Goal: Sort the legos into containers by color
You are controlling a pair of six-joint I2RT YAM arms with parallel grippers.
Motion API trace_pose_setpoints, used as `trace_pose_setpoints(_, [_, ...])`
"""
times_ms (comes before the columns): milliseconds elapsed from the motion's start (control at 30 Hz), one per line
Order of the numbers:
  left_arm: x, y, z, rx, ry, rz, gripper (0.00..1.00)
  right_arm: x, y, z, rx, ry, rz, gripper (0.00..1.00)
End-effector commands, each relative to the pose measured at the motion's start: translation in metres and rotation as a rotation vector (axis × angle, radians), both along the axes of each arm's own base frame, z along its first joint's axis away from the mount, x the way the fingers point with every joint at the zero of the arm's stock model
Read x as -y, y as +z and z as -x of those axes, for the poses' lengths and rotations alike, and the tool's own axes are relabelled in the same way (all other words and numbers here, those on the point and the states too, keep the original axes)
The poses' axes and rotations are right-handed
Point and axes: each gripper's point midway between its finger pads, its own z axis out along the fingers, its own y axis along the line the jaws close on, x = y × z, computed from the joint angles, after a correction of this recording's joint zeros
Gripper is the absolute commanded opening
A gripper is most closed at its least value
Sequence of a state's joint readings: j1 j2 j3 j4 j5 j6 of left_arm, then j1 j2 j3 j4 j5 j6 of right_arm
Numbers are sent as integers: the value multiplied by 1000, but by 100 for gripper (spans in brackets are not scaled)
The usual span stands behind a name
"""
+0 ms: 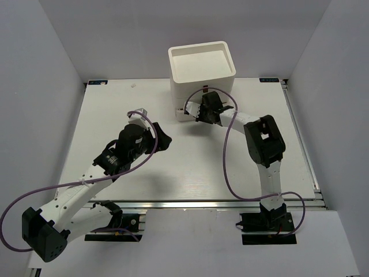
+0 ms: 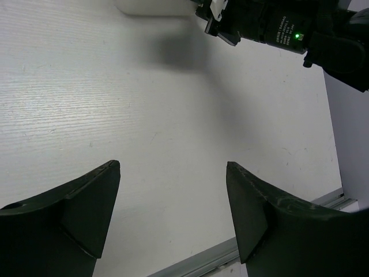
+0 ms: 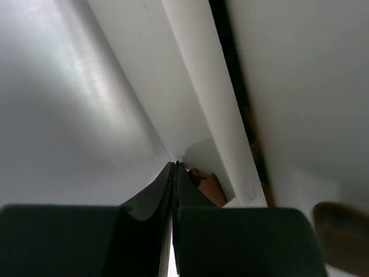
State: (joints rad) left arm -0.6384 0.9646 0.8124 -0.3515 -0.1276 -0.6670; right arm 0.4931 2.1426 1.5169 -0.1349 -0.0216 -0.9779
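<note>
The white stacked drawer unit [image 1: 202, 72] stands at the back centre, with a bare tray [image 1: 229, 57] on top. My right gripper [image 1: 189, 111] is at the foot of its front, near the middle. In the right wrist view it [image 3: 174, 165] is shut, with its tips against a white drawer front [image 3: 190, 86]. A small brown handle [image 3: 209, 187] lies just right of the tips, outside the jaws. My left gripper [image 1: 164, 141] hovers open and empty over the table's middle [image 2: 173, 167]. No legos show in any view.
The right arm's wrist [image 2: 277, 29] with a green light crosses the top of the left wrist view. A second brown handle [image 3: 340, 222] shows blurred at the right. A metal rail [image 1: 219, 203] runs along the table's near edge, and grey walls enclose the sides.
</note>
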Motion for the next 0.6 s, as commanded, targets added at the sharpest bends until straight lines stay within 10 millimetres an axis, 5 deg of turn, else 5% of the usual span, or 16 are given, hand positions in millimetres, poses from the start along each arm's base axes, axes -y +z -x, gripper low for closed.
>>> trace_pose_setpoints(0, [-5, 12, -2, 33, 27, 14, 84, 2, 47, -52, 241, -108, -49, 0])
trace_pose_setpoints(267, [-7, 13, -4, 35, 39, 0, 89, 5, 43, -56, 236, -123, -46, 0])
trace_pose_setpoints(300, [-7, 13, -4, 35, 38, -1, 93, 6, 37, -45, 174, -117, -42, 0])
trace_pose_setpoints(467, [-10, 19, -6, 56, 55, 4, 98, -15, 83, 44, -90, 19, -314, 0])
trace_pose_setpoints(500, [-11, 17, -5, 55, 59, 9, 98, -15, 80, 63, -150, 27, -351, 18])
trace_pose_setpoints(567, [-10, 17, -6, 64, 62, 19, 98, -22, 110, 93, -259, 8, -490, 45])
